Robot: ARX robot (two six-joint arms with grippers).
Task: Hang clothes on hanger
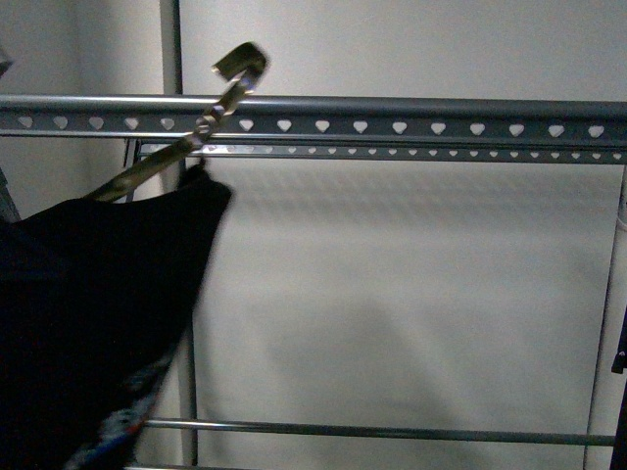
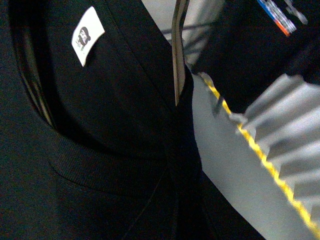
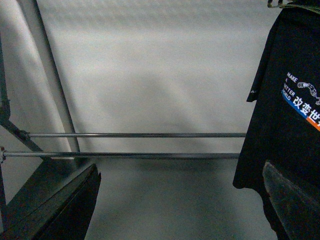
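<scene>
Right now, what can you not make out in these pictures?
1. Front view: the brass hook is motion-blurred, so whether it has caught the top rail is unclear.
2. Front view: the T-shirt is cut off by the left edge.
3. Left wrist view: the collar label is too small to read; cloth hides how the left jaws stand.
4. Right wrist view: the print runs off the right edge.

Light: dim, flat; all views grainy.
Front view: black T-shirt (image 1: 88, 313) edge and brass-coloured hook (image 1: 240, 64) motion-blurred; soft shadows on the wall (image 1: 392, 323); pale sheen along the rack's top rail (image 1: 392, 104).
Left wrist view: underexposed, neck label (image 2: 87, 42) blurred.
Right wrist view: sharper, shirt print (image 3: 300, 97) legible.
</scene>
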